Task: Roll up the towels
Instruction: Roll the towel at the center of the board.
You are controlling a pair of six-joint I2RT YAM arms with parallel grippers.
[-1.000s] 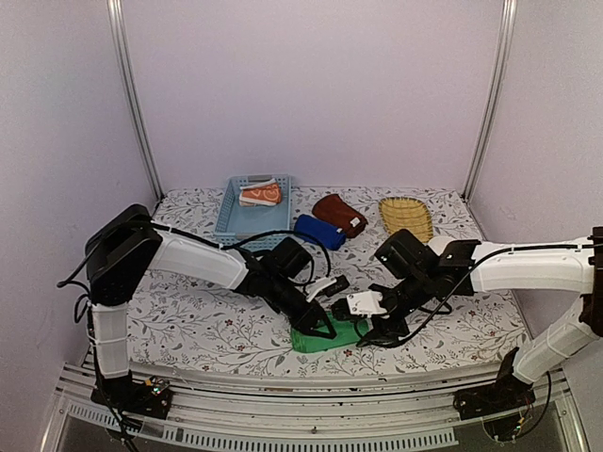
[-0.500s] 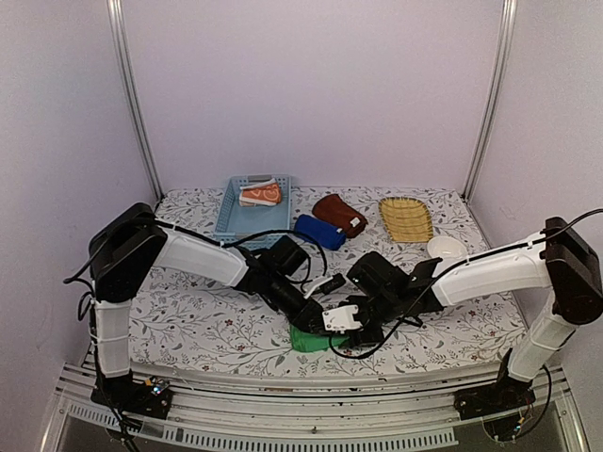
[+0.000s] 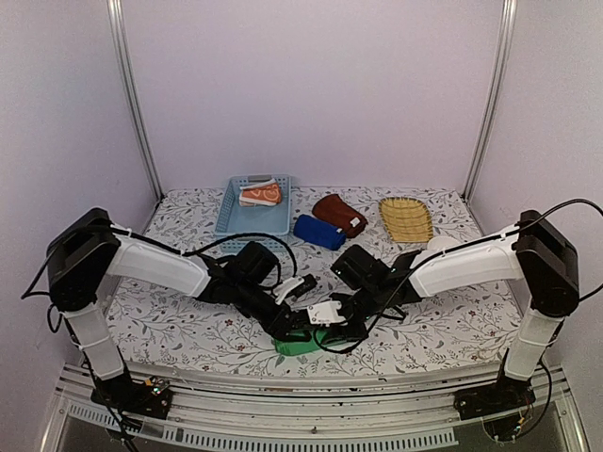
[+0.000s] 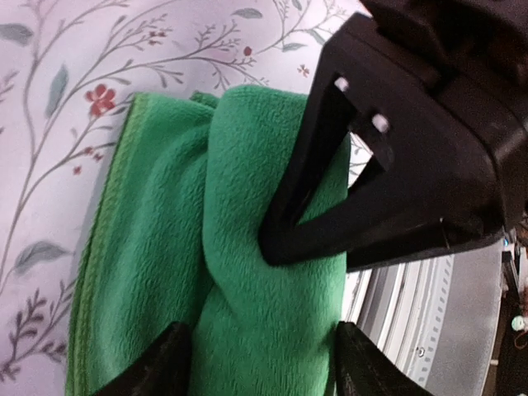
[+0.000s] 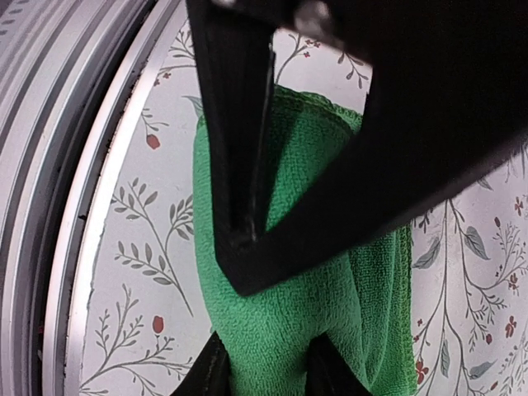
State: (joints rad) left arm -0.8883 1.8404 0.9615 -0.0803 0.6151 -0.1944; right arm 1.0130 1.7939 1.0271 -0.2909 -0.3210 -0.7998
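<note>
With right gripper [image 5: 264,375] clamped on green towel [image 3: 303,345], with left gripper [image 4: 264,371] spread wide astride the same roll.
Lying bunched at near edge of flowered table [image 3: 170,325], between both grippers; farther back, well apart from it, dark blue towel [image 3: 318,232] just beside maroon towel [image 3: 339,215]; orange towel [image 3: 260,194] inside light blue basket [image 3: 231,221] at back left; yellow wicker tray [image 3: 406,217] at back right.

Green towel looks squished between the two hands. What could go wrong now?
Only the right hand pinches the green towel. The left hand stands open around it, so the roll might come loose.
The towel lies near the front edge of the table, so a tug could drag it off.
</note>
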